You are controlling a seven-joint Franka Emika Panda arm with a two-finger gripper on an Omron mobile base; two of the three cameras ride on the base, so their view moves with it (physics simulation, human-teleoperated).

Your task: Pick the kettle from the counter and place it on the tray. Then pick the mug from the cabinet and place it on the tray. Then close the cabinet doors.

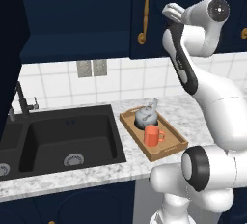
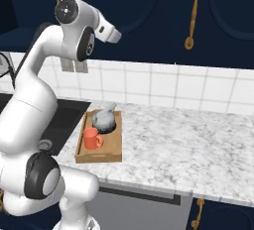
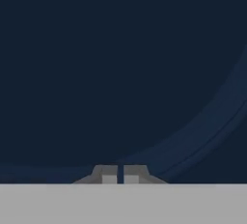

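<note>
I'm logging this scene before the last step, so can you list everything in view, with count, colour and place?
kettle: one, grey-silver, far end of tray
mug: one, orange-red, on tray in front of kettle
tray: one, light-brown wood, on counter right of sink
counter: one, white-grey speckled
sink: one, black, set in counter
faucet: one, dark, behind sink
cabinet doors: dark navy, brass handles, above counter
outlets: two, grey, on tiled wall
gripper: one, jaws nearly together, facing a door panel

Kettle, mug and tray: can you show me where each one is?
Kettle [image 1: 144,116], left base view, on its round grey body.
Mug [image 1: 152,135], left base view, on its orange-red side.
Tray [image 1: 166,151], left base view, on its near wooden rim.
</note>
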